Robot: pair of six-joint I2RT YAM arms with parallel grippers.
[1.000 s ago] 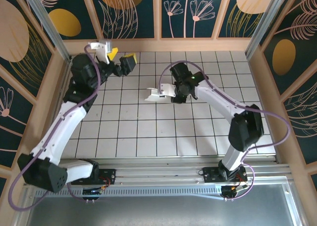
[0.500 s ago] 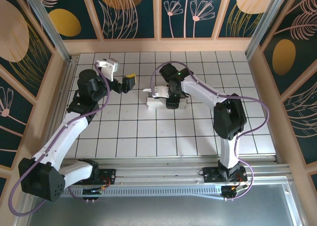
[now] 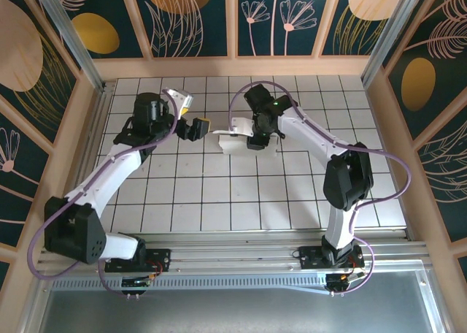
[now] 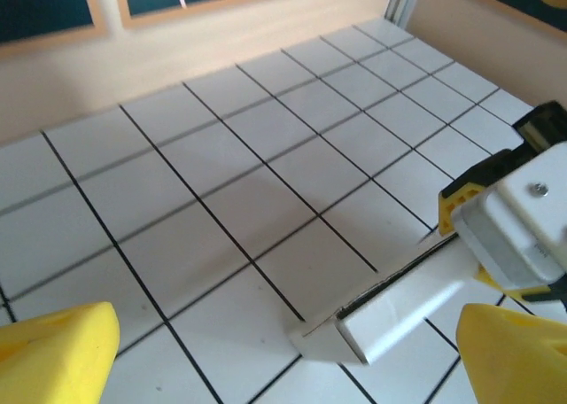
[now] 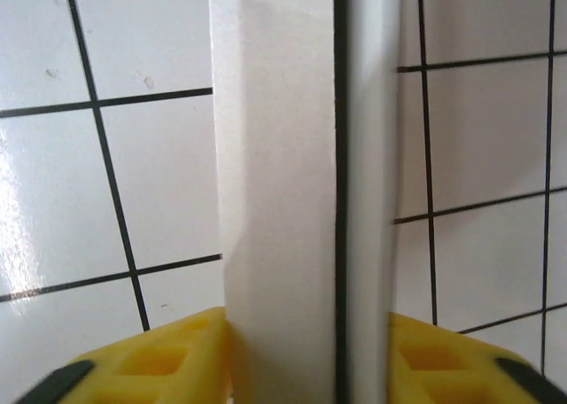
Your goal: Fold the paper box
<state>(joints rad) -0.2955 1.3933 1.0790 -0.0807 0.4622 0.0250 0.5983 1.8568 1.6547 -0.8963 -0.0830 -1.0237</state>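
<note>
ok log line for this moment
left gripper: open, near paper box | right gripper: shut on paper box | fold: unfinished

The paper box (image 3: 232,142) is lying on the tiled table (image 3: 219,194), in its far half and about midway from left to right. The right gripper (image 3: 253,137) is sitting over the box's right end, with its fingers (image 5: 159,360) standing on either side of an upright wall of the box and touching it. The left gripper (image 3: 197,128) is hanging just beside the box's left end (apart from it, as far as the overhead view is telling), its fingers (image 4: 53,351) spreading wide. In the left wrist view, the box is lying ahead and to the right, and the right gripper is sitting at its far end.
</note>
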